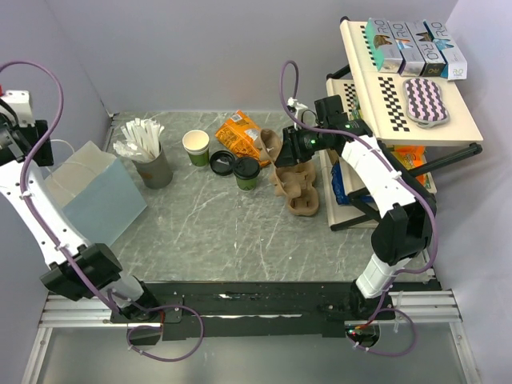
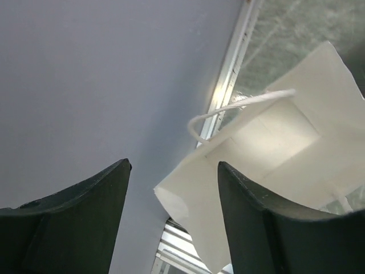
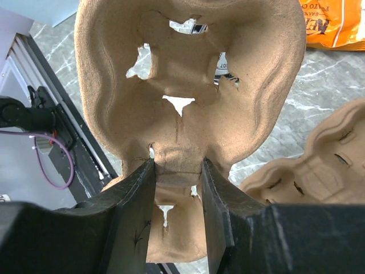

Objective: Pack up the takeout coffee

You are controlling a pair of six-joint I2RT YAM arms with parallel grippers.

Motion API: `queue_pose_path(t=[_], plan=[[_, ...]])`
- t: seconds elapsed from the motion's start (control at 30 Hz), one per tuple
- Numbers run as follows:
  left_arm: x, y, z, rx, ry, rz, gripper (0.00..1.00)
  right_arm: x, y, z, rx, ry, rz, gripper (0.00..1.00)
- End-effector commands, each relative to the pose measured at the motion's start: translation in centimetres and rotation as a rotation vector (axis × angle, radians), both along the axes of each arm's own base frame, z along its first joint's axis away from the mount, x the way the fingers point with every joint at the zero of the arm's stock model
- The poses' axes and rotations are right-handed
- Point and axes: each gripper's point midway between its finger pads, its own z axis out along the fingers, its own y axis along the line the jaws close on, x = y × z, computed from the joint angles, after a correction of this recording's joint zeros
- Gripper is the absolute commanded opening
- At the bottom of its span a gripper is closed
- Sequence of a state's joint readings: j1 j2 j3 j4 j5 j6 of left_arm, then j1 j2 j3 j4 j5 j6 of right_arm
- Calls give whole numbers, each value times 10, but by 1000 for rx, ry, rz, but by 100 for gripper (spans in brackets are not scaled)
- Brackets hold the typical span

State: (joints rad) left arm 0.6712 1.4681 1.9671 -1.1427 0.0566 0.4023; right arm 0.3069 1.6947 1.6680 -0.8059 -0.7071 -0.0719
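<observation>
The takeout coffee [image 1: 246, 172], a small paper cup with a white top, a green lower band and a round black plastic lid, stood upright near the middle of the grey marbled bench [image 1: 216, 232], somewhat toward its far edge. A loose round black lid [image 1: 222, 162] lay just beside it on the left. Farther left stood a matching lidless white-and-green cup [image 1: 196, 147], then a grey cup of white sticks [image 1: 152, 164]. An orange snack bag [image 1: 242, 134] lay behind the coffee, nearer the far edge.

To the coffee's right sat a stack of brown moulded-pulp cup carriers [image 1: 302, 194]. Just past that stack, the right gripper [image 3: 177, 165] had its fingers clamped on the rim of one brown pulp carrier [image 3: 188, 74], which it held tilted up. At the bench's right edge stood a cream shelf rack [image 1: 368, 88] carrying boxes [image 1: 416, 44] and a wavy-striped pouch [image 1: 426, 102].

By the left edge stood a light blue paper bag with a cord handle [image 2: 274, 142], its mouth gaping. The left gripper [image 2: 173, 168] hung up beside the bag, well apart from the coffee. Its fingers were spread, with nothing between them.
</observation>
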Motion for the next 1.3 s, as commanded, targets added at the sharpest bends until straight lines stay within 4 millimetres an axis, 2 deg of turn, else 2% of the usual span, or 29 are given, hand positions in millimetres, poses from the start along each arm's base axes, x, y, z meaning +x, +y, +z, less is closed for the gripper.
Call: queue_pose_path(t=[0.0,0.33,0.4,0.5,0.6,0.7,0.73,0.8,0.83,0.9,1.13,1.27], plan=[[-1,-12,-19,-56,63,-85,68,7,-3,32,49,-85,-14,0],[-10,-8,-67,-135,211,-71,67,5,-12,25,7,-90,-58,0],[-10,-9,-71,-147,219,-82,65,3,-11,26,10,-98,-43,0],[-7,-10,-65,-139,179,-97,67,1,-10,29,20,-105,-21,0],[-8,-16,-77,-193,213,-119,64,-1,-8,30,30,-101,-9,0],[-4,-24,-73,-220,178,-147,64,0,-8,27,25,-93,-13,0],[-2,-29,-64,-215,150,-170,64,0,-8,27,25,-93,-13,0],[4,-37,-51,-212,97,-220,71,1,-8,27,24,-92,-17,0],[3,-39,-38,-185,62,-226,74,1,-8,26,23,-89,-17,0],[1,-36,-27,-155,46,-206,74,1,-8,26,25,-87,-15,0],[-17,-18,-39,-121,134,-112,70,3,-5,24,33,-76,-8,0],[-20,-9,-47,-134,166,-93,68,4,-5,26,36,-79,-11,0]])
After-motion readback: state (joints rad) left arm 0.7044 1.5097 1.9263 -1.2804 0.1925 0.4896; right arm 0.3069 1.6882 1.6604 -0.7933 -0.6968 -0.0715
